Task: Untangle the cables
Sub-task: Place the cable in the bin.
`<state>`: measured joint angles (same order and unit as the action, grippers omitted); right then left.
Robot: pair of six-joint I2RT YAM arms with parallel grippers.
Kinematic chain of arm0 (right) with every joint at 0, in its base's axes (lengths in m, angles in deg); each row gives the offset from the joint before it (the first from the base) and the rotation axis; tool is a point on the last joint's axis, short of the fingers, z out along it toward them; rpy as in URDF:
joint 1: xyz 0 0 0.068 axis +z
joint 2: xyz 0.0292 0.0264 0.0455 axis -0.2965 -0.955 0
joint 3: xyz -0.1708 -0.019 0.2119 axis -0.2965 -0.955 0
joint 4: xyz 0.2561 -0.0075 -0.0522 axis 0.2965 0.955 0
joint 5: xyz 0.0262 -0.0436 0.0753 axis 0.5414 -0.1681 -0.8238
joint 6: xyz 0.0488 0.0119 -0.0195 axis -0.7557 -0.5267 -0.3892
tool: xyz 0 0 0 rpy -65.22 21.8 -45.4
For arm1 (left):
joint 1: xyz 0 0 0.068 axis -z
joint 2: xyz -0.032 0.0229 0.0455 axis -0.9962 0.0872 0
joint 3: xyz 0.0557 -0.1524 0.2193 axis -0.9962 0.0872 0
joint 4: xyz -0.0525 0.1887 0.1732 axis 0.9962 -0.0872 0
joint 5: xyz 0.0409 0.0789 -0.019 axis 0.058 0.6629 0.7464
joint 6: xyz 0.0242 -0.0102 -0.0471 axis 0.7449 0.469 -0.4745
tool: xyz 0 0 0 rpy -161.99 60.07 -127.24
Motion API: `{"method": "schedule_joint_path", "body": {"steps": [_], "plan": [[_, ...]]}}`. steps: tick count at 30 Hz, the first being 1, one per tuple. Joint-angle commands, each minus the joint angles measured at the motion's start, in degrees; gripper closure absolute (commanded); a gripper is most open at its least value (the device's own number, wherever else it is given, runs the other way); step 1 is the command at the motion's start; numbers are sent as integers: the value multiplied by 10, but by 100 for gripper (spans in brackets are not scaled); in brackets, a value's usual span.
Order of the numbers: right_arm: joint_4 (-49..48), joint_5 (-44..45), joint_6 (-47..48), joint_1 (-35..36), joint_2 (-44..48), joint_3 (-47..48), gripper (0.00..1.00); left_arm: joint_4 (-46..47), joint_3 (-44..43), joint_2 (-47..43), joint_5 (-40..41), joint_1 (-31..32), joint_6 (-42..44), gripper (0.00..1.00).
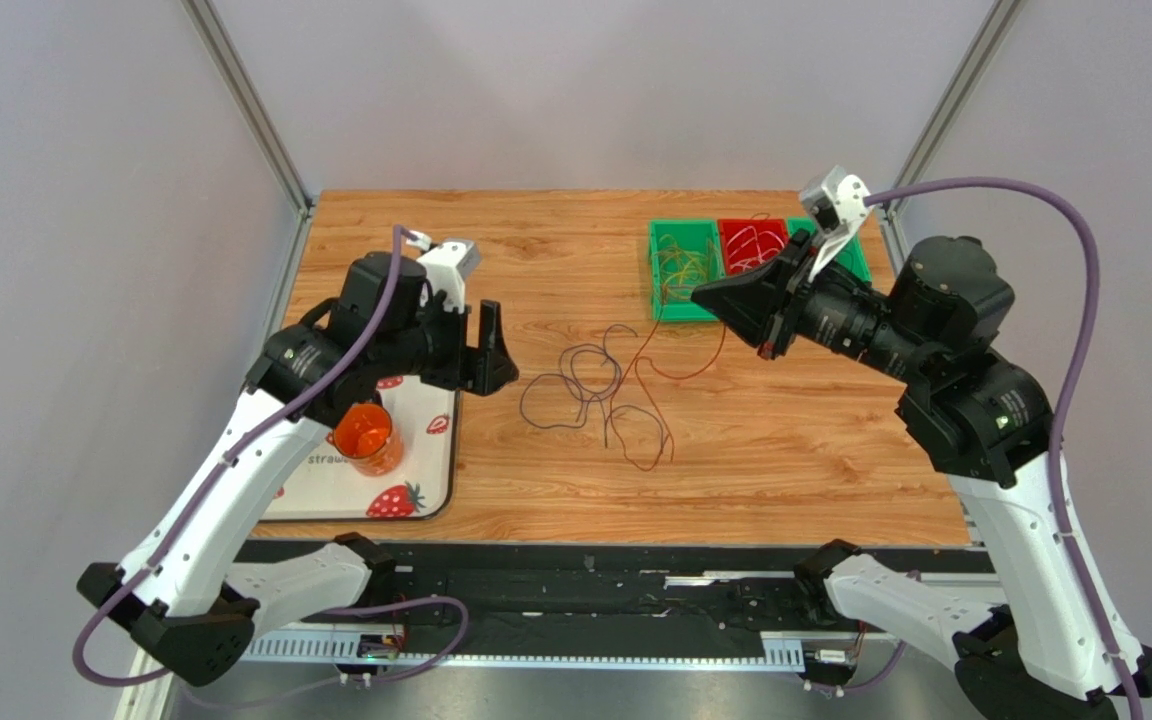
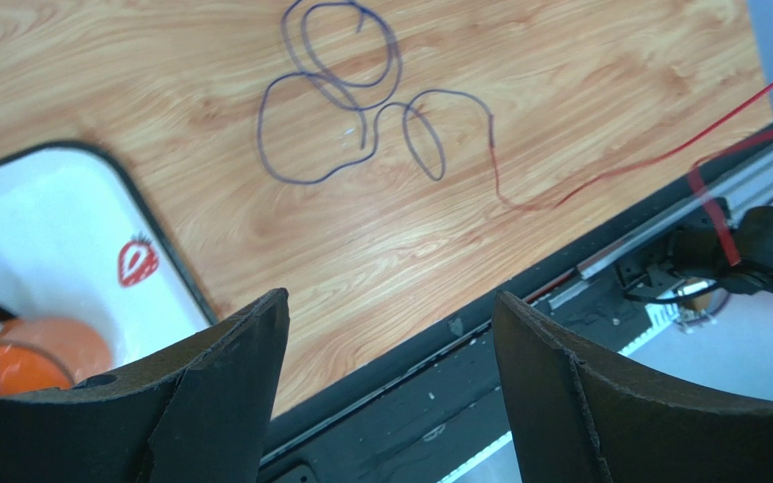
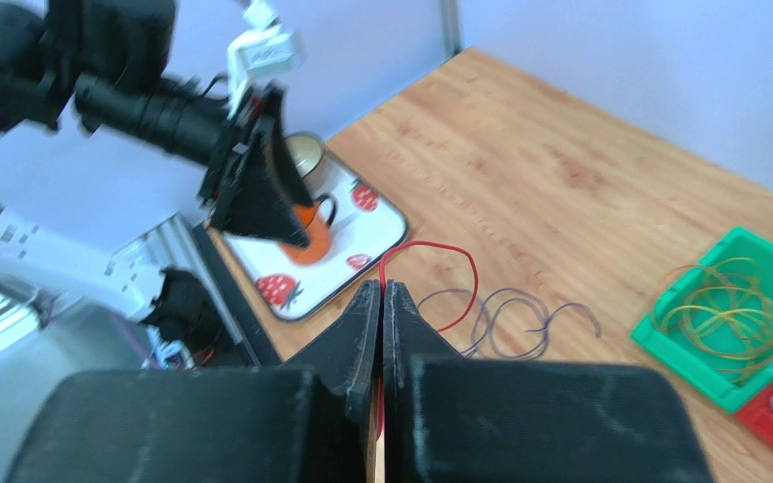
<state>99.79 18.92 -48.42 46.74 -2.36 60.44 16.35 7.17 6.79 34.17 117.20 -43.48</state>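
The right gripper (image 3: pixel 381 292) is pinched shut on a thin red cable (image 3: pixel 431 244), which arcs out from its tips and trails down to the worktop (image 1: pixel 537 255). At the worktop's middle, dark purple cables (image 1: pixel 594 387) lie in loose overlapping loops. Yellow cables (image 1: pixel 678 267) sit coiled in a green bin (image 1: pixel 683 227) near the far edge, just right of the middle. The left gripper (image 2: pixel 391 302) hangs wide open and empty just left of the worktop's middle.

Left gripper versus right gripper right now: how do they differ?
The left gripper is open and empty; the right gripper is shut on the red cable. The left hangs by the strawberry tray, the right by the green bin. Both have black fingers.
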Motion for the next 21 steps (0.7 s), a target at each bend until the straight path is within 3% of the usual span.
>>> {"method": "schedule_joint_path", "body": {"steps": [1,7,17,21], "plan": [[-33,117,-12,2,-2,63,100,-34,23,-62,68,0,-16,18],[-45,300,-3,2,-33,120,100,-52,71,-132,123,0,-21,20],[-53,497,39,2,-138,256,100,-23,161,-238,160,0,-17,20],[-75,537,53,1,-164,301,100,-23,185,-275,172,0,-26,20]]}}
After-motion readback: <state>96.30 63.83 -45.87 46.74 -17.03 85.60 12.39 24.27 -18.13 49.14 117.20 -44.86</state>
